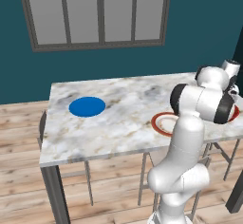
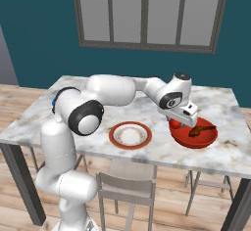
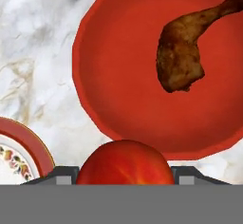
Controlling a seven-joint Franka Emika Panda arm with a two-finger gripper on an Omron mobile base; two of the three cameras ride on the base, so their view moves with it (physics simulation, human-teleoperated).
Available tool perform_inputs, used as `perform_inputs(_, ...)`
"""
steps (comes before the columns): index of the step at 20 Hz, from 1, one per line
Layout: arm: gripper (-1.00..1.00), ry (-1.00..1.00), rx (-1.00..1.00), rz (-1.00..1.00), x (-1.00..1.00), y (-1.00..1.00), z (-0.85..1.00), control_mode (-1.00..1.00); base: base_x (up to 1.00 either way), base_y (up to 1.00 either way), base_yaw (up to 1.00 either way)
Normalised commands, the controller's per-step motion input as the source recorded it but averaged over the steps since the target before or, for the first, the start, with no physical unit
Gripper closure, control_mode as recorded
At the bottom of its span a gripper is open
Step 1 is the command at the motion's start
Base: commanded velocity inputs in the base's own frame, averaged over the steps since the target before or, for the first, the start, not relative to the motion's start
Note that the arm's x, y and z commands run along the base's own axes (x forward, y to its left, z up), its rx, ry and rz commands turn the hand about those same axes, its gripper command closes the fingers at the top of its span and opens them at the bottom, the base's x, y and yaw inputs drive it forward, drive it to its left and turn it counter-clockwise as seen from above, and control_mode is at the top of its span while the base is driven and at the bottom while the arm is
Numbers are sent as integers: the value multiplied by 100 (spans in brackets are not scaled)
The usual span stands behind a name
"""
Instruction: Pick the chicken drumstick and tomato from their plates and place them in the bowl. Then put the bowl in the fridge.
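Gripper [image 2: 182, 122] hangs just over the near edge of the bowl [image 2: 208, 138], its fingers closed on the tomato [image 3: 124, 163], which sits between them at the bottom of the hand view. Well off to its left lies the blue plate [image 1: 87, 107], bare. Nearer, just left of the gripper, the white plate [image 2: 130, 135] is bare too. Right and ahead of it, the drumstick [image 3: 182, 57] already rests inside the bowl. By my reckoning the job stands about halfway: the tomato has yet to be dropped in, then the bowl must go into the fridge.
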Motion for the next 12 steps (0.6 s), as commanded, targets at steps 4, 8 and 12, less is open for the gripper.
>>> perform_inputs(4,100,7,0,0,33,-27,-36,-100,0,0,0)
perform_inputs(8,100,10,1,0,23,-22,-25,-100,0,0,0)
perform_inputs(12,100,4,1,0,11,-14,-22,-100,0,0,0)
